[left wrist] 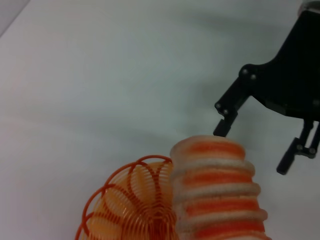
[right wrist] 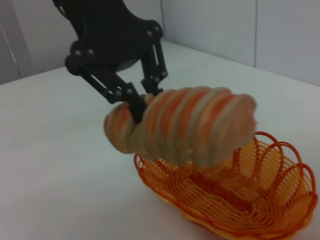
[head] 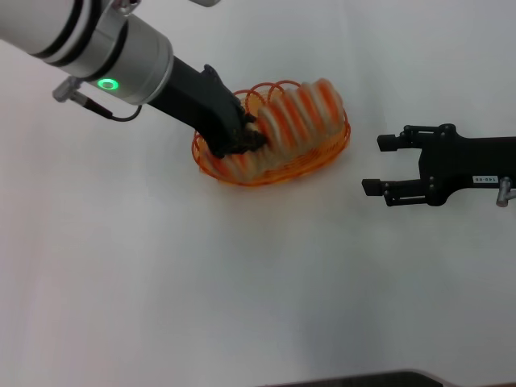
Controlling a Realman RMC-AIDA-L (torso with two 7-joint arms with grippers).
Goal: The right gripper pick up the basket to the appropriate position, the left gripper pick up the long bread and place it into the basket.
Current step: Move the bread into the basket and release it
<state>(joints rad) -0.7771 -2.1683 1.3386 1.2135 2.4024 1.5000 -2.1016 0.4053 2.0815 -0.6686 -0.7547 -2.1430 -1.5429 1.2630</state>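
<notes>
Long bread (right wrist: 185,125) clamped in left claw (head: 242,137), seemingly just above basket (right wrist: 280,210); right claw (head: 385,165) spread, well apart.

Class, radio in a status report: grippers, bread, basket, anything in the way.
Left gripper shut on bread, held above basket. Right gripper open, apart from the basket. Nothing in the way.

A big flat white table (head: 242,306) is filling almost the whole head view. Soft grey shadows are lying on it. Plain pale grey wall panels (right wrist: 260,30) are standing behind the table's far edge.
</notes>
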